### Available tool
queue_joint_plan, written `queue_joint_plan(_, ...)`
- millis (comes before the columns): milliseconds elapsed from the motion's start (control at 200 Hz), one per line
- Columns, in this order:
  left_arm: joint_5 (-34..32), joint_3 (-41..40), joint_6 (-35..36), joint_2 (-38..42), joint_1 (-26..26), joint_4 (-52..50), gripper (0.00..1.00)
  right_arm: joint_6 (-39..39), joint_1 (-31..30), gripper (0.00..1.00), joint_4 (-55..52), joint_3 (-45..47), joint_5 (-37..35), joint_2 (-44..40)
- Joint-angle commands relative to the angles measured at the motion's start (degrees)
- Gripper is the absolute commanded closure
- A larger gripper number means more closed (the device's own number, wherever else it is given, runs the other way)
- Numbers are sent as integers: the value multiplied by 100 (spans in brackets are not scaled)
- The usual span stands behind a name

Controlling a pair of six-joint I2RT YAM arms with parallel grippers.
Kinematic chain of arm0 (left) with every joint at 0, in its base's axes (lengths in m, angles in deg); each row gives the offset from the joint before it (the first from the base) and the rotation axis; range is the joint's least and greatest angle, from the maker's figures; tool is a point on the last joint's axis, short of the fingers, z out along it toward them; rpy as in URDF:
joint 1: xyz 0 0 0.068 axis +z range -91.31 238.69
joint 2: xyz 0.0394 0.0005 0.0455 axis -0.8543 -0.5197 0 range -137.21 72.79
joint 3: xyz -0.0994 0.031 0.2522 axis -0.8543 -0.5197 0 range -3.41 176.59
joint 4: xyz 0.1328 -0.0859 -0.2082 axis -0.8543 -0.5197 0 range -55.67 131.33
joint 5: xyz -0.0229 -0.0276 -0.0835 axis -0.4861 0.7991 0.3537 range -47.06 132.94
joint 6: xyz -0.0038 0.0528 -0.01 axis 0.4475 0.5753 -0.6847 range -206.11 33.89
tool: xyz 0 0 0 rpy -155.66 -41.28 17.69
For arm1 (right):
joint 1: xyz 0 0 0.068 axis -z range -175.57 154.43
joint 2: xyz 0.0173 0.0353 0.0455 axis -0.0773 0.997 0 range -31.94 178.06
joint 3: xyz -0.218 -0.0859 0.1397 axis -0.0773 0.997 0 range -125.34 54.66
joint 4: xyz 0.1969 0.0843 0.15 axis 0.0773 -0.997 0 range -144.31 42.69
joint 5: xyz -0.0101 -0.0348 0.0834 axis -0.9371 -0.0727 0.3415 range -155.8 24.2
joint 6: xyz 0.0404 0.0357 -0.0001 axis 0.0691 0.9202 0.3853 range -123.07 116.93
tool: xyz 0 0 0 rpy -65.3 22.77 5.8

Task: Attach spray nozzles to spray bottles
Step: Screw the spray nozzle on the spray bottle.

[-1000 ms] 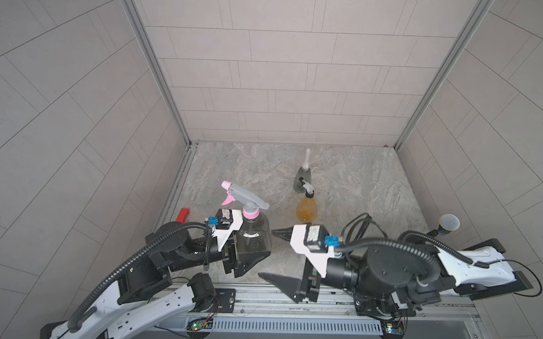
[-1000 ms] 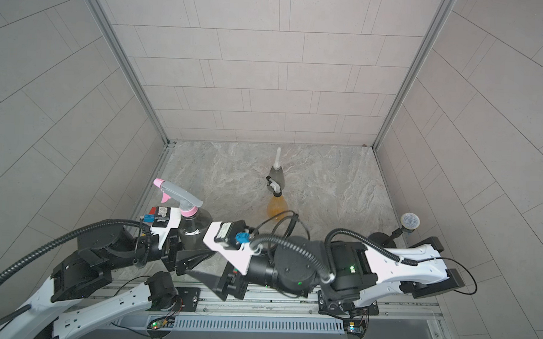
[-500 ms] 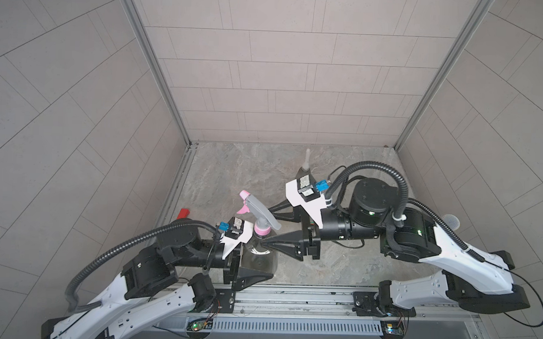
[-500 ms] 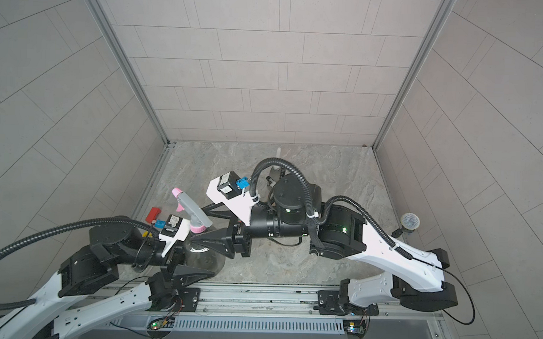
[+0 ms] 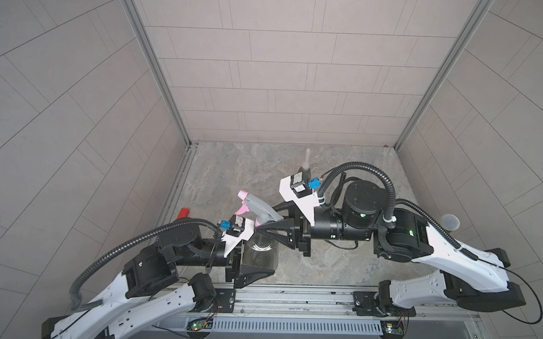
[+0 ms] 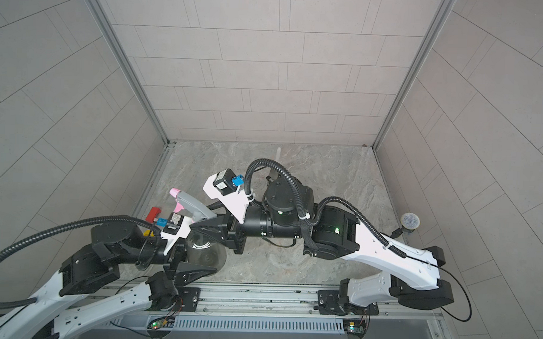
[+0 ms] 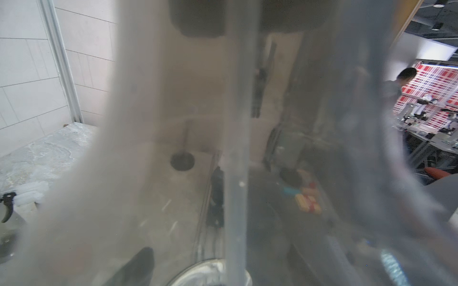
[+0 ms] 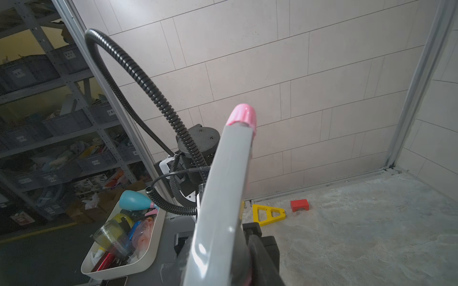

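Table (image 5: 232,175): grey stone-pattern top. At the left edge lies a red block (image 5: 184,213). A yellow triangular frame (image 6: 147,232) lies just nearer, close beside it, not touching. Far centre: grey bottle (image 5: 305,171) upright, white spray head (image 5: 308,153) on top, lower part hidden.

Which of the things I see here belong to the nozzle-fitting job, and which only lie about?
Belong to the job: pink-and-grey plastic spray nozzle; smoky grey translucent plastic bottle under it; white plastic spray nozzle at the back.
Only lying about: small red block; yellow triangular frame; white tray of oddments outside the cell.
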Motion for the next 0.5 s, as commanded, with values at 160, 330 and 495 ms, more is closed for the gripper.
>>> queue_joint_plan(160,-1139,8,30,-19,32,478,100,98,-1032,73,-453,-258,-2484,359)
queue_joint_plan(330,-1263,13,47,-89,32,487,100,-45,-1357,68,-854,-708,-3541,673)
queue_joint_plan(495,-879,-12,67,-34,25,404,100,-431,-1354,47,-449,-295,-2926,63)
